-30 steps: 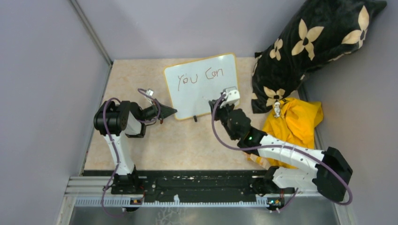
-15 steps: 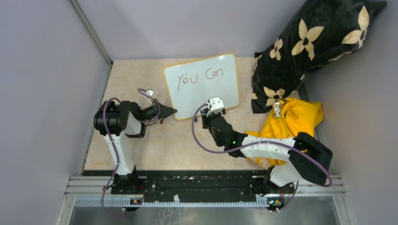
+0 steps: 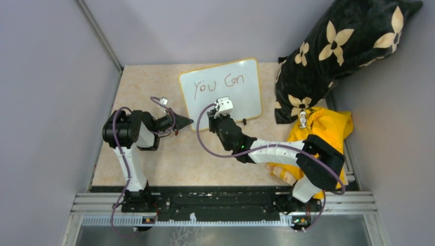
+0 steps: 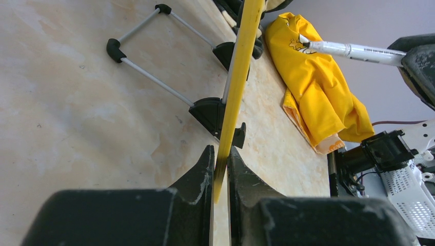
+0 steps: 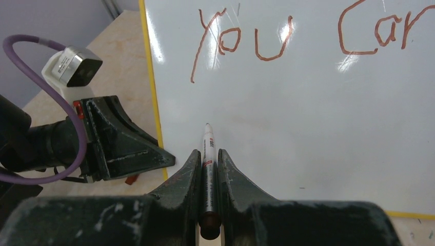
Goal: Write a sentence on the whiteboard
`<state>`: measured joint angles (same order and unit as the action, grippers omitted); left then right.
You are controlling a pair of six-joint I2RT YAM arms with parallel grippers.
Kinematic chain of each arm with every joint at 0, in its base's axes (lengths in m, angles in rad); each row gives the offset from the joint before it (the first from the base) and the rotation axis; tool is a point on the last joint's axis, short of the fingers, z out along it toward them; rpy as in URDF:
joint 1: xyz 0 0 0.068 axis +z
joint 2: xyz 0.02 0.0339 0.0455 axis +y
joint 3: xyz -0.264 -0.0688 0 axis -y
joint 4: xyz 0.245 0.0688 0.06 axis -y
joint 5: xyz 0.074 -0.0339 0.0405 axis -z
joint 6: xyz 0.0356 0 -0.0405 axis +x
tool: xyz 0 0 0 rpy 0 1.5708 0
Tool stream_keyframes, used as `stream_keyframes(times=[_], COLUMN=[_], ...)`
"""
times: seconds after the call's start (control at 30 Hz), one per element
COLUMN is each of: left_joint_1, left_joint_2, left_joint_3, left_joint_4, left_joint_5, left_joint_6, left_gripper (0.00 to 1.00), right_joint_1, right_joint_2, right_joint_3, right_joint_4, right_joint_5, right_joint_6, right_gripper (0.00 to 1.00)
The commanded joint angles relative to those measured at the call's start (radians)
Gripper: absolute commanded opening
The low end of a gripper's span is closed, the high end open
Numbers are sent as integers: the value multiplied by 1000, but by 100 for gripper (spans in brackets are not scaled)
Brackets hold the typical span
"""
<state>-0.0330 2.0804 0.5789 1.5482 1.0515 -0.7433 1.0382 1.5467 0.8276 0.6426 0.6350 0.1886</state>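
The whiteboard [image 3: 243, 95] is standing at the table's [image 3: 138, 82] twelve o'clock side, its sentence [image 3: 219, 83] reading "You Can". The left gripper [image 4: 219, 166] is pinching the whiteboard at its seven o'clock corner. The right gripper [image 5: 208, 171] is clamping a marker [image 5: 207, 148], tip aiming below "You". A yellow cloth [image 3: 323, 130] is lying at the whiteboard's four o'clock.

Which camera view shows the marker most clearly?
The right wrist view: the marker lies full length between the right gripper's fingers, tip toward the whiteboard. The left wrist view shows it small, at the top right. In the top view I cannot make it out.
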Motion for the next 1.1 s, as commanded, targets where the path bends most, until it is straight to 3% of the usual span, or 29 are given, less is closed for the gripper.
stream_keyframes(times=[0.0, 1.07], left_joint_1=[-2, -2], left_joint_2=[18, 16], left_joint_3=[2, 2], left_joint_4=[53, 50], left_joint_5=[1, -1], left_joint_6=[-10, -7], left_gripper=[0, 0], right_joint_1=[-26, -93], right_joint_2=[24, 117], right_joint_3=[70, 135], right_joint_4=[27, -30], right_joint_5=[-30, -48], right_joint_6=[29, 46], right_gripper=[0, 0])
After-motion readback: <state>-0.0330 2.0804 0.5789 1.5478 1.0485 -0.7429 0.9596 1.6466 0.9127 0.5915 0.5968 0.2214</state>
